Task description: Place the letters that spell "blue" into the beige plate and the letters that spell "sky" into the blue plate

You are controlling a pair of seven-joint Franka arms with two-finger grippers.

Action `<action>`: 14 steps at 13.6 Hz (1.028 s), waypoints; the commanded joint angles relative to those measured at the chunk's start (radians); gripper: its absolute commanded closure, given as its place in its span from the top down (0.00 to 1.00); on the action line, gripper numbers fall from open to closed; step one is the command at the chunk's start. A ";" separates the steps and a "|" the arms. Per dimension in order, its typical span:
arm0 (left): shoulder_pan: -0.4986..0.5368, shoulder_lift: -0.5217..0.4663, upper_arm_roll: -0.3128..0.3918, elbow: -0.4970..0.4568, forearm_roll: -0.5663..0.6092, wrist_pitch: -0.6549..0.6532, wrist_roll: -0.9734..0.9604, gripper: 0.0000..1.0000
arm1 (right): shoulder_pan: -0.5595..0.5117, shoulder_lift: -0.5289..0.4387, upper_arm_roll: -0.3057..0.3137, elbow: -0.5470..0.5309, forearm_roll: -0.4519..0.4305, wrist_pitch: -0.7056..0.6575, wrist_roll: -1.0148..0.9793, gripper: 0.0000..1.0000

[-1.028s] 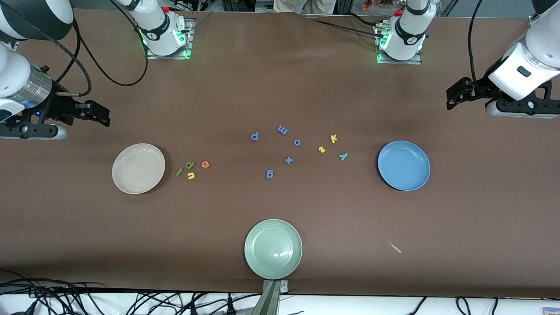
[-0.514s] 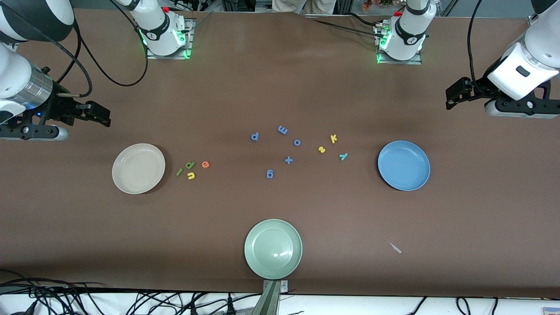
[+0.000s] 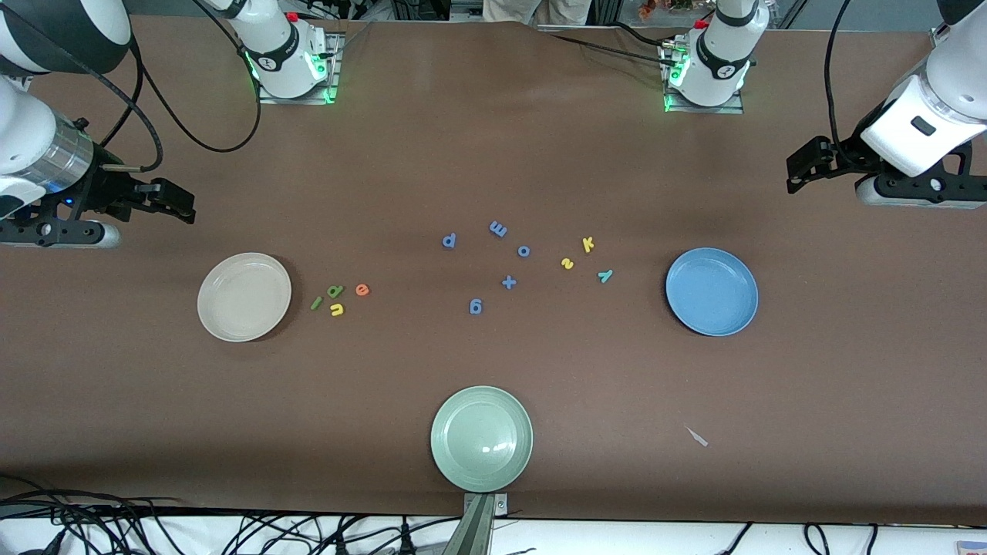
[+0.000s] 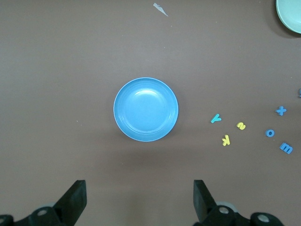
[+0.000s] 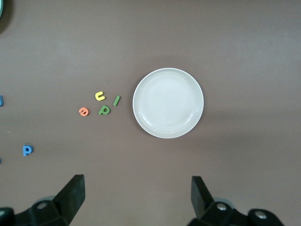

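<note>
Nearest my front camera, low in the middle of the frame, I see the pale green plate (image 3: 481,438), with a small pale scrap (image 3: 697,437) well to the right of it. Mid-frame I have the beige plate (image 3: 244,296) at centre-left, and just beside it the letters that spell "blue" (image 3: 338,297): the stick-like l (image 3: 316,303) lies tilted, its long axis running lower-left to upper-right, with b (image 3: 335,291), u (image 3: 337,310) and e (image 3: 362,290) clustered by it, all flat on the table. The blue letters and plus sign (image 3: 508,282) sit scattered in the centre. The letters that spell "sky" (image 3: 587,260) lie between those and the blue plate (image 3: 711,291) at centre-right. At the upper left edge my right gripper (image 3: 176,203) hangs over bare table, fingers wide apart and holding nothing; at the upper right edge my left gripper (image 3: 802,171) does the same. Both arms wait. Compared with a second ago, I see nothing on the table shifted, and both grippers have barely stirred.
</note>
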 commanded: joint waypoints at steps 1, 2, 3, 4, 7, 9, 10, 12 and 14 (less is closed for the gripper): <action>0.002 0.009 -0.002 0.027 0.023 -0.019 0.015 1.00 | -0.001 0.007 0.003 0.023 0.011 -0.021 -0.008 1.00; 0.001 0.010 -0.004 0.029 0.023 -0.019 0.015 1.00 | -0.001 0.007 0.004 0.023 0.011 -0.021 -0.008 1.00; 0.001 0.010 -0.005 0.027 0.023 -0.020 0.015 1.00 | -0.001 0.007 0.004 0.023 0.011 -0.021 -0.008 1.00; 0.002 0.010 -0.004 0.026 0.023 -0.020 0.017 1.00 | -0.001 0.007 0.003 0.023 0.011 -0.021 -0.008 1.00; 0.007 0.026 0.004 0.029 0.023 -0.015 0.009 1.00 | -0.001 0.007 0.003 0.021 0.011 -0.021 -0.008 1.00; 0.007 0.023 0.003 0.029 0.023 -0.017 0.008 1.00 | -0.001 0.007 0.003 0.021 0.011 -0.021 -0.008 1.00; 0.007 0.023 0.001 0.029 0.023 -0.017 0.009 1.00 | -0.001 0.007 0.003 0.023 0.011 -0.021 -0.008 1.00; 0.007 0.023 0.000 0.029 0.025 -0.017 0.011 1.00 | -0.001 0.007 0.004 0.021 0.011 -0.021 -0.008 1.00; 0.007 0.021 0.000 0.029 0.025 -0.017 0.017 1.00 | -0.001 0.007 0.004 0.021 0.011 -0.021 -0.008 1.00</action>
